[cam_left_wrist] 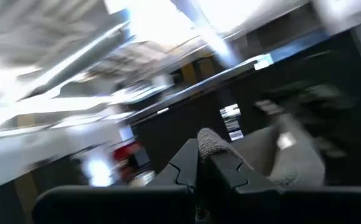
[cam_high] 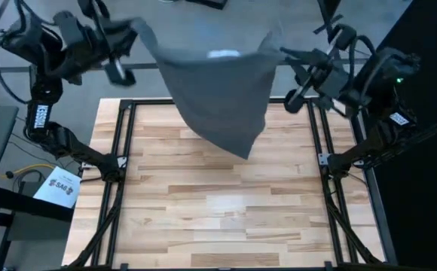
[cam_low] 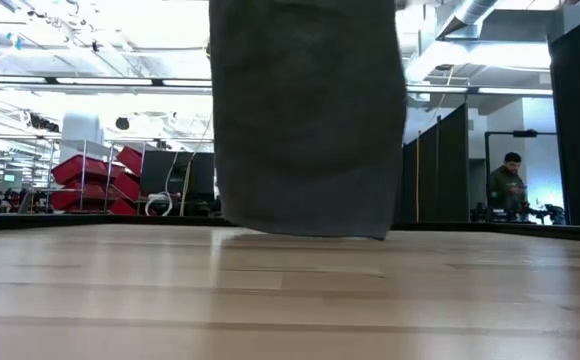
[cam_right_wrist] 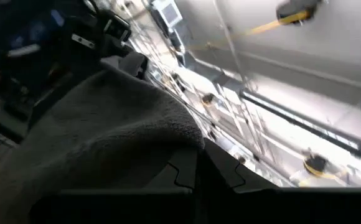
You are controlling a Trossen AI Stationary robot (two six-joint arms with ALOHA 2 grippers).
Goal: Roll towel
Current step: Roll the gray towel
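The dark grey towel [cam_high: 218, 90] hangs high over the table's far edge, stretched between my two grippers. My left gripper [cam_high: 134, 28] is shut on its upper left corner and my right gripper [cam_high: 279, 51] is shut on its upper right corner. In the low view the towel [cam_low: 305, 110] hangs as a broad sheet, its bottom edge just above or at the wooden tabletop [cam_low: 290, 290]. The left wrist view shows a corner of cloth [cam_left_wrist: 213, 144] sticking out past the shut fingers. In the right wrist view the towel [cam_right_wrist: 106, 137] drapes away from the fingers. My left gripper pinches the towel's upper left corner [cam_left_wrist: 210, 147] between its two fingers, a small tip of cloth poking past their ends. The towel hangs below, lifted off the table. My right gripper pinches the towel's upper right corner [cam_right_wrist: 190, 146] between its two fingers. The top edge [cam_high: 211, 54] sags a little between the two holds.
A black metal frame [cam_high: 120, 150] borders the wooden table on the left and right. Papers [cam_high: 56, 187] lie on a side surface at the left. Beyond the table the low view shows red bins [cam_low: 95, 180] and a person [cam_low: 508, 185] standing far off.
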